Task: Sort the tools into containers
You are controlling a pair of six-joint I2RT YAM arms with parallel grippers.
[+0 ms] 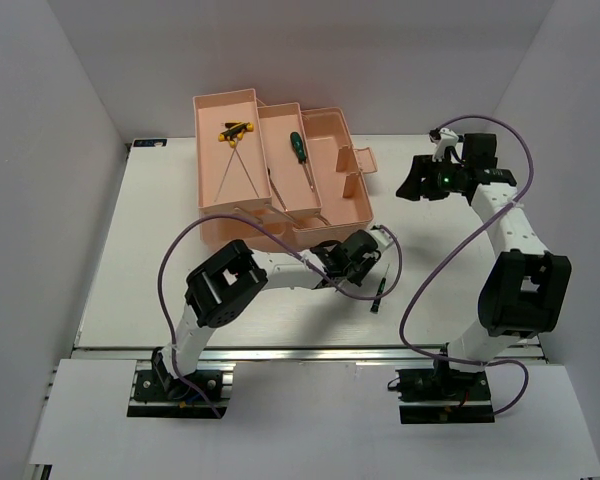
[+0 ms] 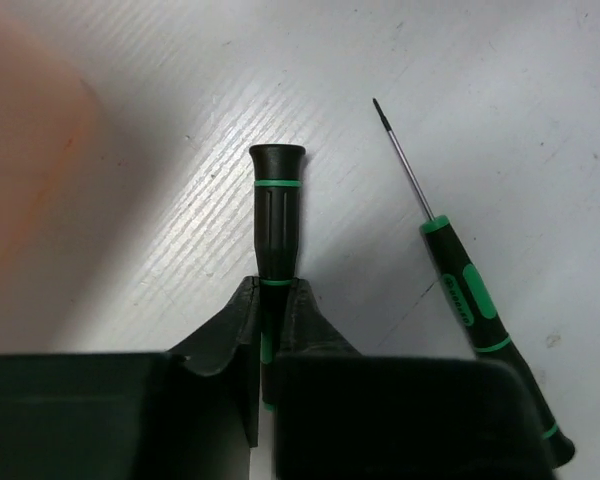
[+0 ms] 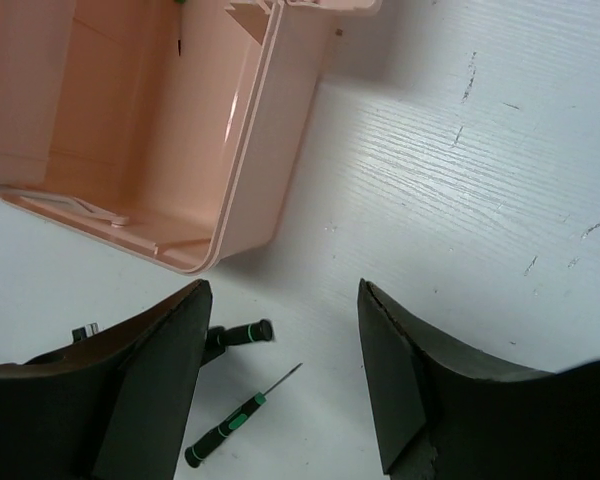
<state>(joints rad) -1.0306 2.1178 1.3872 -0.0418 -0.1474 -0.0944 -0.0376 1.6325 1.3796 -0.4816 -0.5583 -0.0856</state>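
My left gripper [image 2: 276, 288] is shut on the handle of a small green-and-black screwdriver [image 2: 278, 205], low over the white table; the handle end sticks out past the fingertips. In the top view this gripper [image 1: 365, 250] is just in front of the salmon-pink toolbox [image 1: 332, 215]. A second small screwdriver [image 2: 468, 290] lies loose on the table to the right, and also shows in the top view [image 1: 378, 296] and the right wrist view [image 3: 226, 429]. My right gripper [image 3: 283, 288] is open and empty, right of the toolbox [image 3: 250, 190]. Yellow-and-black rods [image 1: 235, 131] and the larger green screwdriver [image 1: 296, 147] lie in the trays.
The toolbox's trays are spread open in tiers at the back centre, with a small pink flap [image 1: 358, 160] on its right side. White walls enclose the table on the left, back and right. Purple cables [image 1: 420, 290] loop from both arms over the table.
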